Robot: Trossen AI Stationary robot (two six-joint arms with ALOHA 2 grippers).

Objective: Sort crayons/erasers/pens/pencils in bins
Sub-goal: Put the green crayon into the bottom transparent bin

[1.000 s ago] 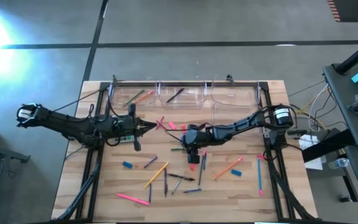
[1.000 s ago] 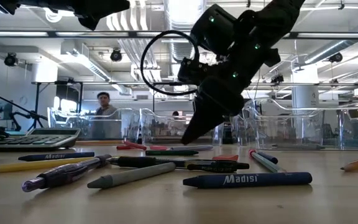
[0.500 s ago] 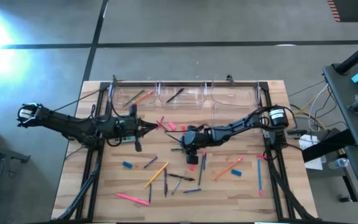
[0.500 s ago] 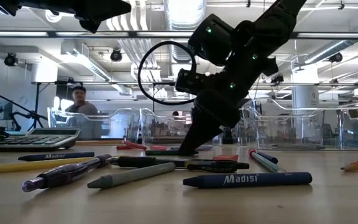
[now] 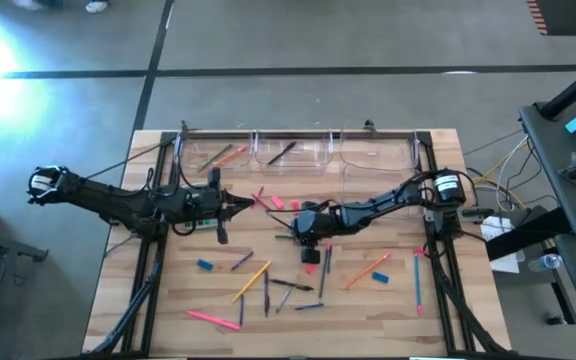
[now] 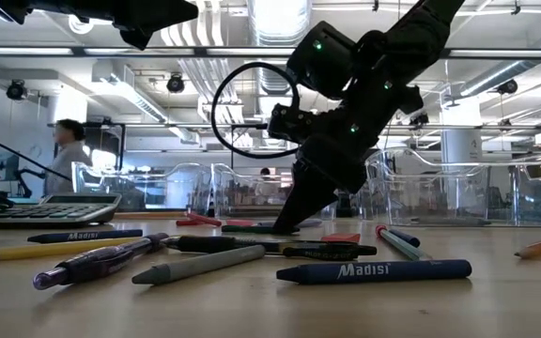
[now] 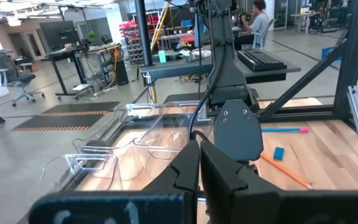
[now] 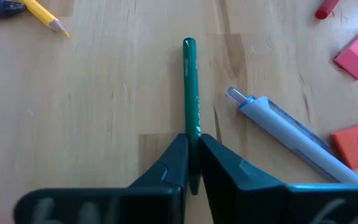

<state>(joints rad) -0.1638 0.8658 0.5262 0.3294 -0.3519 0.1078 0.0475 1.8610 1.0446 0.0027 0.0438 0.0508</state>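
The right arm reaches in from 3 o'clock and angles down to the table's centre, where the right gripper (image 8: 193,152) is clamped on a green crayon (image 8: 191,87) lying flat on the wood beside a light blue pen (image 8: 291,138). The left gripper (image 5: 250,204) hovers at 9 o'clock, fingers together, holding nothing.

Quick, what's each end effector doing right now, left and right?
Left end effector: closed, empty, held above the table.
Right end effector: closed on the green stick, down at the tabletop.
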